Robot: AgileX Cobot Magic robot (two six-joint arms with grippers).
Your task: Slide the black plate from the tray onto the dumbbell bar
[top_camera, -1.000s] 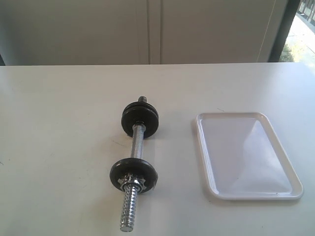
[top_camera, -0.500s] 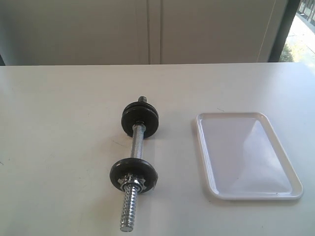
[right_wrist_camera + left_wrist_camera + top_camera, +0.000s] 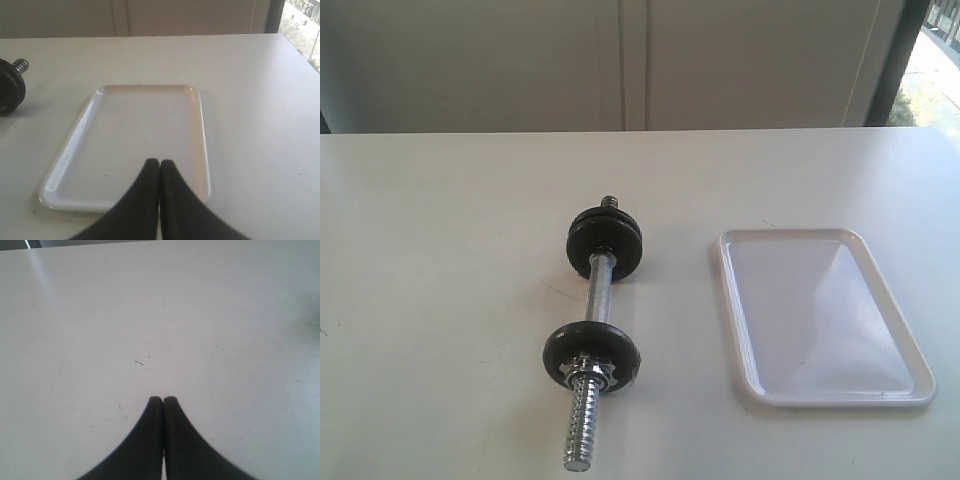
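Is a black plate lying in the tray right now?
No, the tray holds nothing; the only black discs in view sit on the dumbbell bar.

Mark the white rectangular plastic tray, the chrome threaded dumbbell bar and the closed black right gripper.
white rectangular plastic tray (image 3: 815, 315): exterior view, bare floor.
chrome threaded dumbbell bar (image 3: 597, 295): exterior view, middle shaft.
black right gripper (image 3: 159, 162): right wrist view, closed fingertips.

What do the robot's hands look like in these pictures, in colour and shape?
Only the wrist views show them. The left hand has two matte black fingers, smooth, broad at the base and curving in to narrow rounded tips. The right hand looks the same. No cables, markings or labels show, and the arms themselves are out of view.
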